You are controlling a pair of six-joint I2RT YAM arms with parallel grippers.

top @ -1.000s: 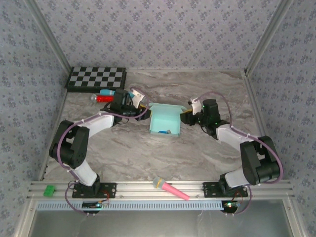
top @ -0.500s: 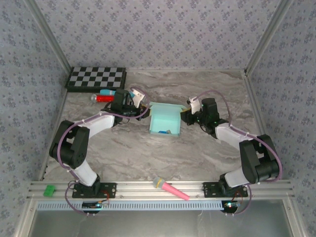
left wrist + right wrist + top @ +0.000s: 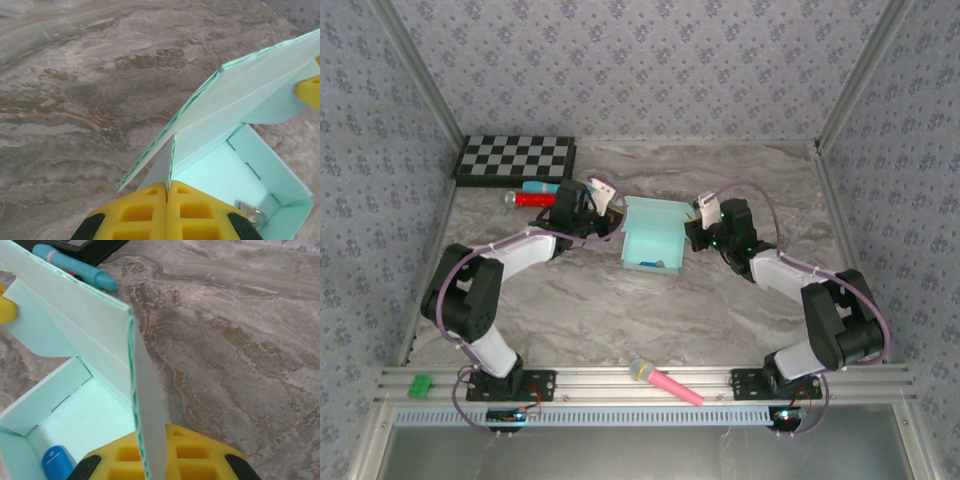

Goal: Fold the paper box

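Observation:
The paper box (image 3: 652,235), pale aqua card, stands open-topped mid-table with its back panel and side flaps raised. My left gripper (image 3: 611,214) is at the box's left rear corner. In the left wrist view its yellow fingertips (image 3: 168,186) are shut on a thin flap of the box (image 3: 220,125). My right gripper (image 3: 691,226) is at the right rear corner. In the right wrist view it (image 3: 150,437) is shut on the opposite flap of the box (image 3: 95,320). A small blue object (image 3: 56,463) and a metal piece (image 3: 252,214) lie inside.
A black-and-white checkerboard (image 3: 515,158) lies at the back left, with a red pen and a teal marker (image 3: 532,193) just in front of it. A pink microphone-shaped toy (image 3: 665,381) and a green block (image 3: 419,385) rest on the front rail. Patterned walls enclose the table.
Both grippers have moved in toward the box's rear corners and shut on its side flaps. The back of the box now stands a little higher and farther back.

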